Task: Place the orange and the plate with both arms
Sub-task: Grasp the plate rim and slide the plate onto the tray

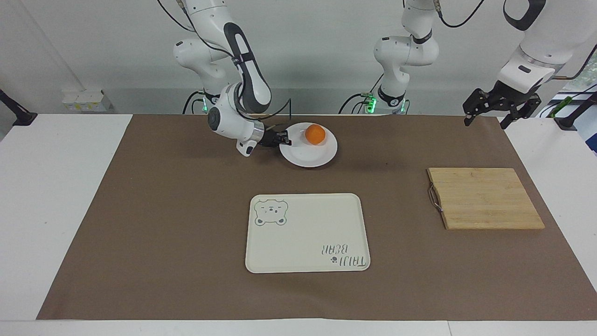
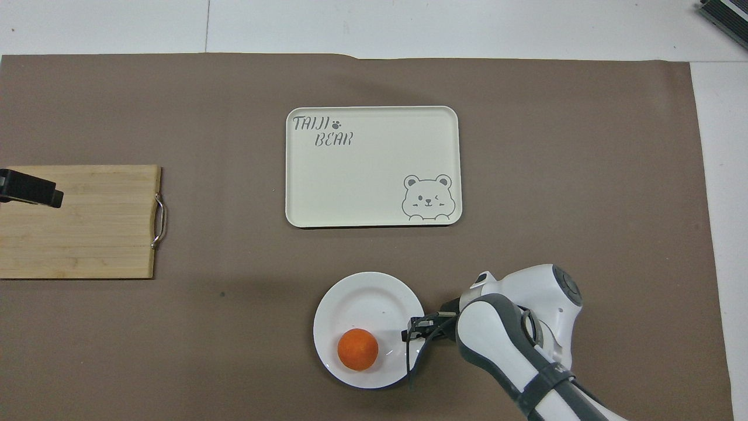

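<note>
The white plate [image 1: 305, 155] rests on the brown mat, close to the robots, between the two arm bases. The orange [image 1: 315, 134] lies on it, by the rim nearest the robots. My right gripper [image 1: 283, 138] is shut on the plate's rim at the edge toward the right arm's end. In the overhead view the plate [image 2: 362, 298], the orange [image 2: 357, 349] and the right gripper [image 2: 409, 334] show the same hold. My left gripper [image 1: 501, 111] waits open in the air over the left arm's end of the table, and shows over the cutting board in the overhead view [image 2: 29, 193].
A cream tray with a bear drawing [image 1: 308, 233] lies at the mat's middle, farther from the robots than the plate. A wooden cutting board with a metal handle [image 1: 485, 198] lies toward the left arm's end. Both show from overhead: the tray [image 2: 374, 169], the board [image 2: 87, 234].
</note>
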Controlling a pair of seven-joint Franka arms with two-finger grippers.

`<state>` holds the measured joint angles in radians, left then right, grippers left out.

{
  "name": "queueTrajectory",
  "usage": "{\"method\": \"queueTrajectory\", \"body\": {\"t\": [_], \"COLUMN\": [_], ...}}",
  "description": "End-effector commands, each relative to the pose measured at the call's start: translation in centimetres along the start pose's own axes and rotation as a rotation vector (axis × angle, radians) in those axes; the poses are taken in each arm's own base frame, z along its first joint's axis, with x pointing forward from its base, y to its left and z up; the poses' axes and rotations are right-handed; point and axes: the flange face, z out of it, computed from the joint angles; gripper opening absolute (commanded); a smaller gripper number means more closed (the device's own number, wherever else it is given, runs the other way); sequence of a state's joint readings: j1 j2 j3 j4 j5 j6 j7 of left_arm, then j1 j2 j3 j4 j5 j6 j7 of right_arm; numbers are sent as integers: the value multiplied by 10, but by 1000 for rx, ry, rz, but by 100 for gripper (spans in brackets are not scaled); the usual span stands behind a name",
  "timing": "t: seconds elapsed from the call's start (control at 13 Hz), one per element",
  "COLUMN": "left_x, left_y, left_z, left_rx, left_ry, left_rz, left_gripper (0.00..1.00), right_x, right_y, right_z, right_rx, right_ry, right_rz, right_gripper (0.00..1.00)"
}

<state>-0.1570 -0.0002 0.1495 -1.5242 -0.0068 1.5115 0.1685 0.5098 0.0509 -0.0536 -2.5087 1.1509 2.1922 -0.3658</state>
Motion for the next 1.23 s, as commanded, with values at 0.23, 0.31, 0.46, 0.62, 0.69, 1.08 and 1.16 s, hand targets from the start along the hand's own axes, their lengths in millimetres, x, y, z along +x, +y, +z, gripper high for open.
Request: {"method": "queueTrajectory", "body": {"t": [0.23, 0.31, 0.46, 0.62, 0.69, 1.08, 1.16], "left_x": [-9, -9, -9, -9, -9, -9, -9], "left_y": [0, 0, 1, 0, 0, 0, 0], "left_z": [-1, -2, -2, -1, -1, -1, -1], "left_rx": [-12, -12, -11, -12, -12, -12, -12], "left_ry": [-4, -3, -3, -4, -4, -4, -4], "left_rz": [-1, -1, 2, 1, -1, -1, 1], "left_gripper": [100, 100, 100, 100, 100, 100, 100], "right_x": [22, 28, 47, 70, 83, 140, 152], "right_y": [-16, -18, -30, -36, -41, -62, -68], "right_z": [-25, -26, -32, -43, -51, -86, -94], "right_rx": [147, 146, 152, 143, 145, 96, 90], "right_ry": [18, 22, 40, 78, 105, 211, 227], "right_rz": [-48, -19, 6, 54, 80, 170, 173], "right_gripper": [0, 0, 0, 0, 0, 0, 0]}}
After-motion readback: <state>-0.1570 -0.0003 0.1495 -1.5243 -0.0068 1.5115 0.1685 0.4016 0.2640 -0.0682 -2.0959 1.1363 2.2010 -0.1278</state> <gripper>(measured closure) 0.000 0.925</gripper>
